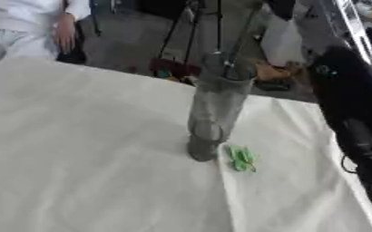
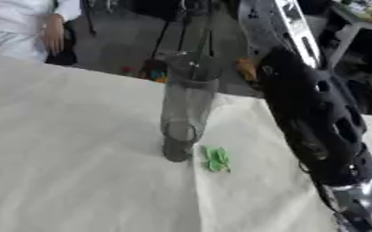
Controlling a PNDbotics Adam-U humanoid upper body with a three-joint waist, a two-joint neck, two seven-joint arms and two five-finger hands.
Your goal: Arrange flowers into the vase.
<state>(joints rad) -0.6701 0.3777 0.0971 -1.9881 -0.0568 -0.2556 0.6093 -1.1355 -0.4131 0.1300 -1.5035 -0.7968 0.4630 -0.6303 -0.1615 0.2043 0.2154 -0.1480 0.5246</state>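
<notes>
So the tall clear glass vase (image 1: 215,108) is standing upright roughly in the middle of the worktop (image 1: 78,158), which is wearing a pale, off-white cloth with a long crease running down toward the near edge. A dark, thin stem is reaching down into the vase's mouth as far as I can see, though the glass is blurry enough that I'm not betting on it.

Just beside the foot of the vase, on its right side, a small green thing (image 2: 216,159) is lying flat on the cloth. It's looking like a leafy sprig or a bit of flower stem, but honestly I'm only making out the green colour and a rough leaf shape. It's sitting very close to the vase base; I can't tell if it's actually touching.

The robot's right arm (image 2: 316,118) is coming in along the right side, big and black with holes in its casing, and a silver joint is showing near the lower right corner. It's hanging over the right part of the worktop, well apart from the vase. The hand itself is running out of the picture at the top, so whether its fingers are apart or curled, I cannot tell. The left hand isn't showing up anywhere.

Behind the worktop there's dark floor with some tripod legs (image 1: 191,31) standing on it.
</notes>
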